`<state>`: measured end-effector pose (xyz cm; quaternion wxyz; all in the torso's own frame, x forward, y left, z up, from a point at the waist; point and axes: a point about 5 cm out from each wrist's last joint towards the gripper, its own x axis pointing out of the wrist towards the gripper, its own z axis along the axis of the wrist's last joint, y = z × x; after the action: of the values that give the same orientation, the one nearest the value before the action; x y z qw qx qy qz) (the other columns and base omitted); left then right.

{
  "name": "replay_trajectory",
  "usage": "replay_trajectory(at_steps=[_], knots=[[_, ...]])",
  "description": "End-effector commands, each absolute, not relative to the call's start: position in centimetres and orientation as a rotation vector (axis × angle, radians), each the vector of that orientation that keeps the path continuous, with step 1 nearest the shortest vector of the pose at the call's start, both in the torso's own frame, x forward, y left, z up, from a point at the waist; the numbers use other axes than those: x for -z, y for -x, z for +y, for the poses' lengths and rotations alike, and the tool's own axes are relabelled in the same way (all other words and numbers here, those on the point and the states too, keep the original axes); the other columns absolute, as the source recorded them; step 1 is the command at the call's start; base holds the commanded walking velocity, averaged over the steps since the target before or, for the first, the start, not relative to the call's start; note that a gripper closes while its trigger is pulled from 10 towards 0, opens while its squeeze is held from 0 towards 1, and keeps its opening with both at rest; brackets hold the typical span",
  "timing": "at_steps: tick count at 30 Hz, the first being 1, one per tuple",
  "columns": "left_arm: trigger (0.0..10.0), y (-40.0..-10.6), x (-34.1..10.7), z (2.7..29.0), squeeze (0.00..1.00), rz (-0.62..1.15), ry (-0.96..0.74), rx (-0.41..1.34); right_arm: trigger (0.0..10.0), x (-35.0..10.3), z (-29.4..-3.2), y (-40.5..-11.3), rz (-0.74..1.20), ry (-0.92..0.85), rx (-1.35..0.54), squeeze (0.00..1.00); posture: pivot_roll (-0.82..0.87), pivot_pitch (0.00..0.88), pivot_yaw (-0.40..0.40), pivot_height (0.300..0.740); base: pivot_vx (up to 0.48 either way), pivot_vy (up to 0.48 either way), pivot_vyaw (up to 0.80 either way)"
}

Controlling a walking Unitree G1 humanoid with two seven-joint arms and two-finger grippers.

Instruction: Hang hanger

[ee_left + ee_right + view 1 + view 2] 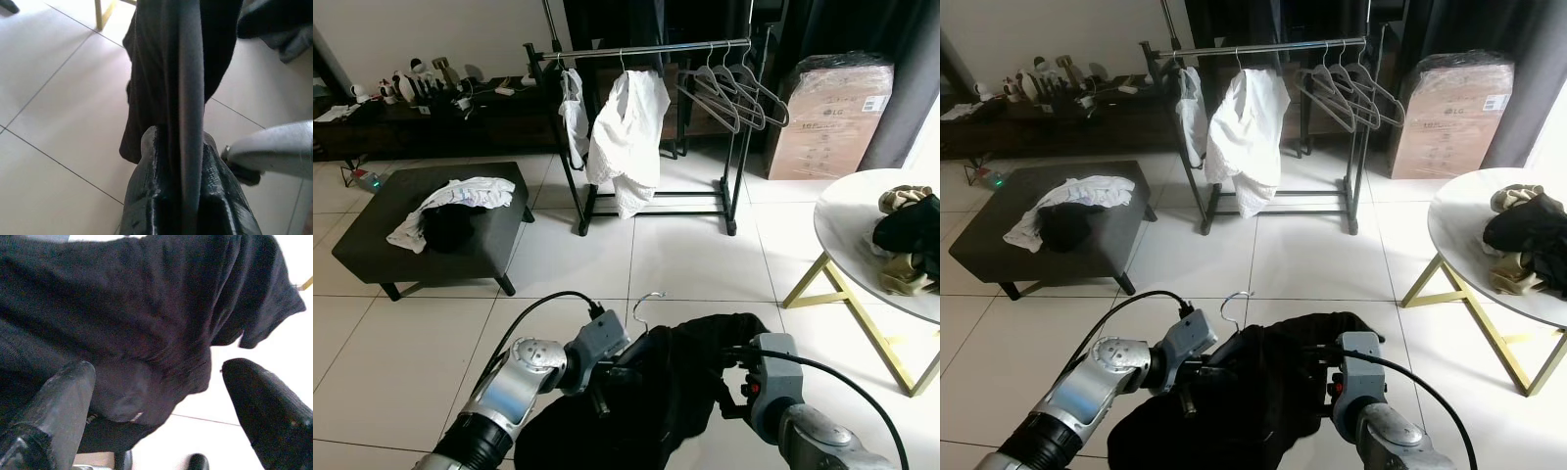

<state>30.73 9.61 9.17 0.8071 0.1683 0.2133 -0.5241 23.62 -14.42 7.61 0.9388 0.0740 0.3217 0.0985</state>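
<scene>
Down in front of the robot, both arms are raised over the white tiled floor [685, 255], the left one holding a hanger [646, 309] with a black garment [656, 401] draped over it. The silver hook of the hanger pokes up between the two arms, well short of the clothes rack [651, 47] across the room.

The left gripper [188, 142] has its fingers [146, 191] pressed tight on a grey bar of the hanger that runs straight out between them, with the dark cloth hanging just beyond. The right gripper [156, 377] sits at the other side of the garment with its fingers [68, 396] spread wide apart; black fabric bulges between them, and I cannot tell whether either one actually touches it.

On the rack, a white shirt [628, 137] hangs near the middle, a smaller pale piece [573, 113] to its left, and several empty grey hangers [734, 93] bunch toward the right end. A cardboard box [827, 117] stands beyond the rack on the right. To the left is a dark low ottoman [372, 245] carrying white and black clothes [450, 211]. At the right edge stands a round white worktop [847, 230] on gold legs, with a heap of dark and tan clothes [906, 240] on it. A cluttered dark sideboard [421, 122] runs along the far wall.
</scene>
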Motion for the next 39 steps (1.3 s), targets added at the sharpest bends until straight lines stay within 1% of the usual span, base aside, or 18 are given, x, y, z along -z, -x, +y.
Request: replay_trajectory(at_steps=[1, 3, 6, 9, 10, 11, 12, 13, 16, 19, 20, 23, 29, 39], knots=[[10.0, -31.4, -10.6, 9.5, 0.0, 0.415, -0.33, 1.088, 10.0, -7.3, -14.2, -23.8, 0.662, -0.171, -0.185, 1.0, -0.17, 0.123, 0.097, 0.74, 0.0, 0.0, 0.0], [10.0, -31.3, -10.9, 8.9, 0.0, 0.411, -0.305, 1.095, 10.0, -7.4, -14.2, -24.2, 0.644, -0.185, -0.172, 1.0, -0.16, 0.122, 0.097, 0.74, 0.0, 0.0, 0.0], [10.0, -31.3, -11.0, 8.2, 0.0, 0.426, -0.291, 1.086, 10.0, -8.6, -13.0, -24.1, 0.576, -0.237, -0.3, 1.0, -0.16, 0.123, 0.097, 0.74, 0.0, 0.0, 0.0], [10.0, -31.3, -10.9, 7.8, 0.0, 0.44, -0.269, 1.062, 10.0, -9.0, -12.7, -23.6, 0.569, -0.206, -0.377, 1.0, -0.17, 0.122, 0.1, 0.74, 0.0, 0.0, 0.0], [10.0, -31.3, -10.9, 7.7, 0.0, 0.441, -0.268, 1.062, 10.0, -9.1, -12.8, -23.6, 0.568, -0.192, -0.39, 0.92, -0.17, 0.122, 0.1, 0.74, 0.0, 0.0, 0.0], [10.0, -31.3, -10.9, 7.6, 0.0, 0.441, -0.268, 1.063, 10.0, -9.1, -12.8, -23.5, 0.565, -0.174, -0.401, 0.36, -0.17, 0.12, 0.1, 0.74, 0.0, 0.0, 0.0], [10.0, -31.3, -10.9, 7.5, 0.0, 0.442, -0.267, 1.065, 10.0, -9.2, -12.9, -23.5, 0.563, -0.156, -0.41, 0.36, -0.17, 0.12, 0.1, 0.74, 0.0, 0.0, 0.0], [10.0, -31.2, -10.9, 7.4, 0.0, 0.445, -0.265, 1.064, 10.0, -9.3, -12.9, -23.5, 0.555, -0.156, -0.411, 0.0, -0.17, 0.119, 0.101, 0.74, 0.0, 0.0, 0.0], [10.0, -31.2, -11.0, 7.4, 0.0, 0.452, -0.264, 1.064, 10.0, -9.7, -12.7, -23.6, 0.526, -0.17, -0.436, 0.0, -0.17, 0.118, 0.101, 0.74, 0.0, 0.0, 0.0], [10.0, -31.1, -11.0, 7.4, 0.0, 0.456, -0.265, 1.065, 10.0, -9.7, -12.6, -23.5, 0.521, -0.139, -0.475, 0.0, -0.17, 0.116, 0.101, 0.74, 0.0, 0.0, 0.0], [10.0, -31.1, -11.1, 7.4, 0.0, 0.459, -0.266, 1.068, 10.0, -9.5, -12.7, -23.4, 0.538, -0.102, -0.497, 0.0, -0.17, 0.115, 0.103, 0.74, 0.0, 0.0, 0.0], [10.0, -31.0, -11.2, 7.5, 0.0, 0.464, -0.266, 1.071, 10.0, -9.1, -13.3, -23.8, 0.538, -0.056, -0.459, 0.0, -0.17, 0.114, 0.105, 0.74, 0.0, 0.0, 0.0], [10.0, -30.9, -11.4, 7.3, 0.0, 0.468, -0.264, 1.08, 10.0, -9.2, -13.6, -25.4, 0.465, -0.063, -0.375, 0.0, -0.16, 0.111, 0.109, 0.74, 0.0, 0.0, 0.0], [10.0, -30.8, -11.5, 7.2, 0.0, 0.47, -0.261, 1.091, 10.0, -8.1, -13.8, -26.0, 0.465, -0.043, -0.323, 0.0, -0.16, 0.112, 0.112, 0.74, 0.0, 0.0, 0.0]])
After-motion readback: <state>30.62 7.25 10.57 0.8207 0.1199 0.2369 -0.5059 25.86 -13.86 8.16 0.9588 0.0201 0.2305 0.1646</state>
